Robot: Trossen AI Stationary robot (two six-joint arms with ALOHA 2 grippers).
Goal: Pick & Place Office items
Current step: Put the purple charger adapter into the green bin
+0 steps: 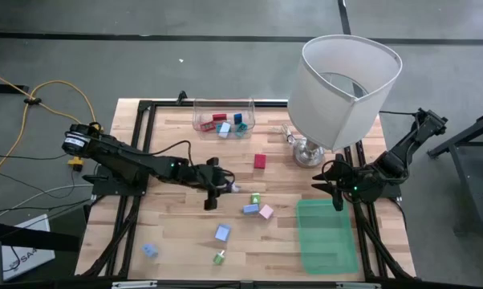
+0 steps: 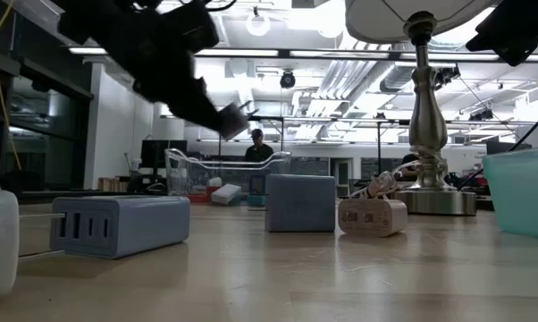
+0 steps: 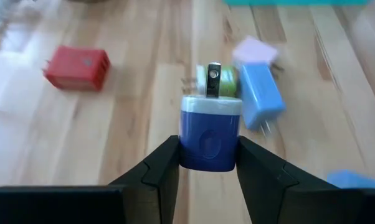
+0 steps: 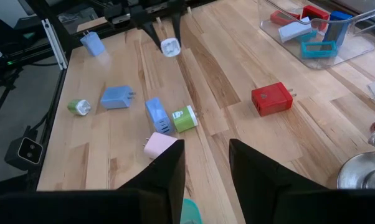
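The office items are small coloured plug-like blocks. My left gripper (image 1: 223, 189) is shut on a blue one with a white face (image 3: 210, 132) above the table's middle. On the wood lie a red block (image 1: 260, 161), a green one (image 1: 255, 198), a blue one (image 1: 250, 209), a pink one (image 1: 265, 212), another blue one (image 1: 222, 233), a green one (image 1: 219, 258) and a light blue one (image 1: 150, 250). My right gripper (image 4: 206, 168) hangs mostly shut over the right side, by the green tray, with nothing between its fingers. My left gripper pinches the blue block's two opposite sides (image 3: 189, 149) between its two fingers (image 3: 164, 167). It comes from the table's left, slanting downward. The block's white face and metal prong (image 3: 213, 79) point forward, away from the gripper. The block is lifted clear of the table.
A clear bin (image 1: 224, 120) at the far edge holds red, blue and teal pieces. A big white lamp (image 1: 346, 84) stands at the far right on a metal foot. A green tray (image 1: 326, 237) lies at the near right. Bare wood shows at the near left.
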